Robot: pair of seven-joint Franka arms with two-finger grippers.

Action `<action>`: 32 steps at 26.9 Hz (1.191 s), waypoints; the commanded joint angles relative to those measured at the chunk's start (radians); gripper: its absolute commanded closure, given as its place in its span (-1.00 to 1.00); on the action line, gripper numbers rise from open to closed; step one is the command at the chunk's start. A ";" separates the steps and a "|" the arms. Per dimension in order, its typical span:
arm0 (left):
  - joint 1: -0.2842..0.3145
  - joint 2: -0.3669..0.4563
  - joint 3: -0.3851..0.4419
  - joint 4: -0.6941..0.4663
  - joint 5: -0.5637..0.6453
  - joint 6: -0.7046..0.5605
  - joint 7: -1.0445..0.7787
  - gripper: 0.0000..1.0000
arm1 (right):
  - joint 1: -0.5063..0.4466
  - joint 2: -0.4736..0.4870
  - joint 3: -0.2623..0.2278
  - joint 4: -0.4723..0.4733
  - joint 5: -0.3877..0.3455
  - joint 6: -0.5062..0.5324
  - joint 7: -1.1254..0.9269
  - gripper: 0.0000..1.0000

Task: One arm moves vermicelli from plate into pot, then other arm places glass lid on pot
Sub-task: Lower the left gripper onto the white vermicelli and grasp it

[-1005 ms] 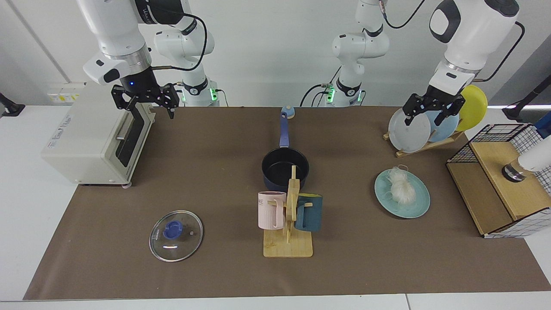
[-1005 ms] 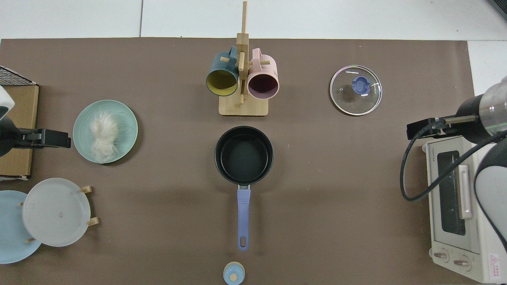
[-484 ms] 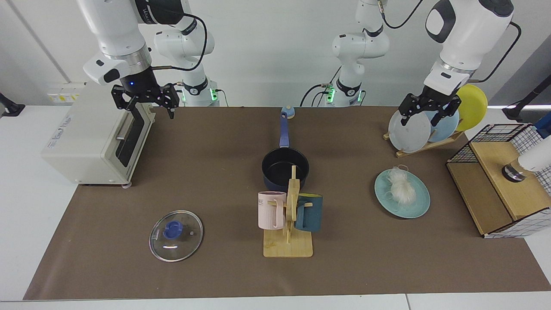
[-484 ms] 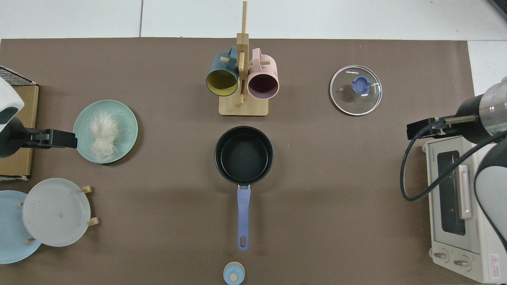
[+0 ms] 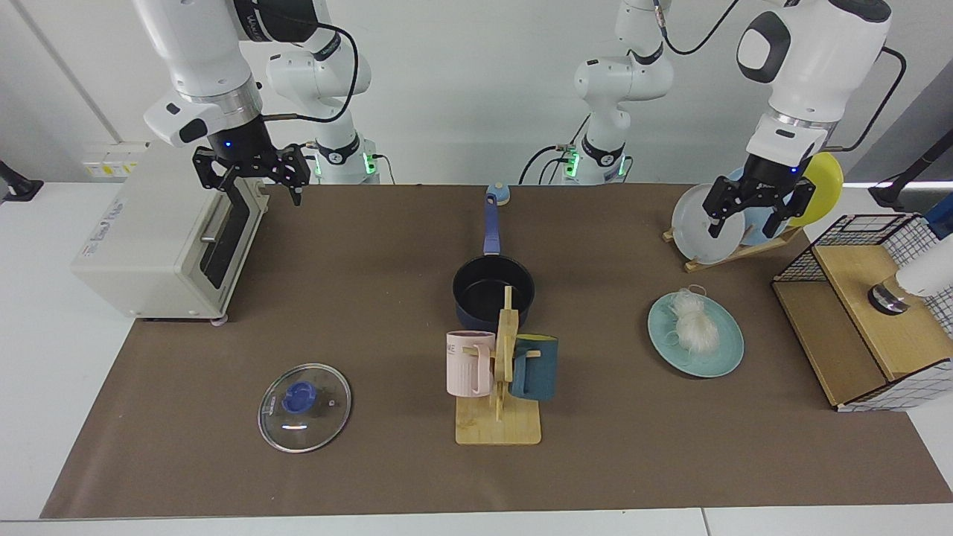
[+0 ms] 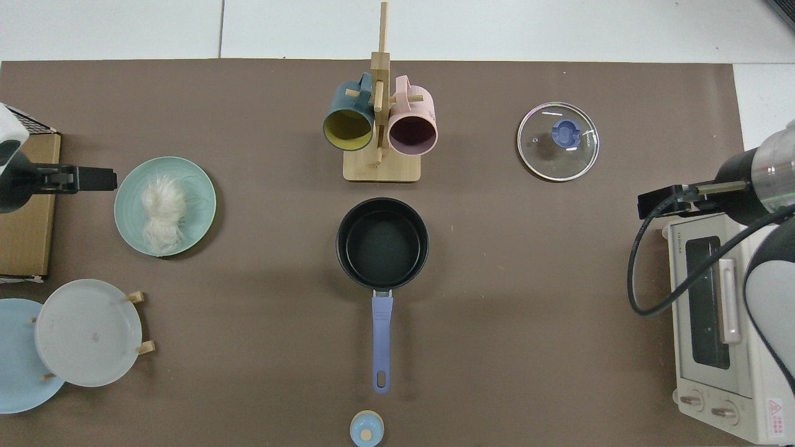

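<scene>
The vermicelli [image 5: 694,327] [image 6: 161,212], a fluffy white bundle, lies on the teal plate [image 5: 726,356] [image 6: 197,186] at the right of the facing view. My left gripper [image 5: 746,225] [image 6: 93,179] hangs open in the air behind the plate, in front of the plate rack, holding nothing. The navy pot [image 5: 493,285] [image 6: 382,243] stands mid-table with nothing in it, its blue handle pointing towards the arm bases. The glass lid [image 5: 304,407] [image 6: 558,141] lies flat near the front left. My right gripper [image 5: 257,187] [image 6: 661,202] waits open above the toaster oven's front.
A wooden mug tree [image 5: 500,417] with a pink mug [image 5: 469,362] and a dark teal mug [image 5: 534,367] stands just in front of the pot. A plate rack [image 5: 733,249], a wire-and-wood box [image 5: 871,313] and a toaster oven [image 5: 160,238] line the sides.
The left gripper has shifted sideways beside the teal plate, towards the table's front edge in the top view. The right arm has not moved.
</scene>
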 commanded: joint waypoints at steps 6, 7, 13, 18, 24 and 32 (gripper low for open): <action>-0.008 0.188 -0.002 0.039 0.007 0.172 -0.091 -1.00 | -0.014 -0.002 0.003 0.007 0.024 -0.017 -0.036 -1.00; -0.003 0.189 -0.002 0.036 0.007 0.184 -0.099 -1.00 | -0.014 -0.003 0.001 0.007 0.024 -0.016 -0.036 -1.00; 0.009 0.230 -0.004 0.027 0.007 0.198 -0.090 -1.00 | -0.014 -0.003 0.003 0.007 0.024 -0.017 -0.036 -1.00; 0.012 0.302 -0.004 0.021 0.009 0.232 -0.058 -1.00 | -0.014 -0.002 0.003 0.007 0.024 -0.016 -0.036 -1.00; 0.020 0.382 -0.004 -0.005 0.007 0.255 0.005 -1.00 | -0.014 -0.003 0.003 0.007 0.024 -0.016 -0.036 -1.00; 0.026 0.383 -0.004 -0.085 0.007 0.258 -0.001 -1.00 | -0.012 -0.002 0.003 0.007 0.024 -0.016 -0.036 -1.00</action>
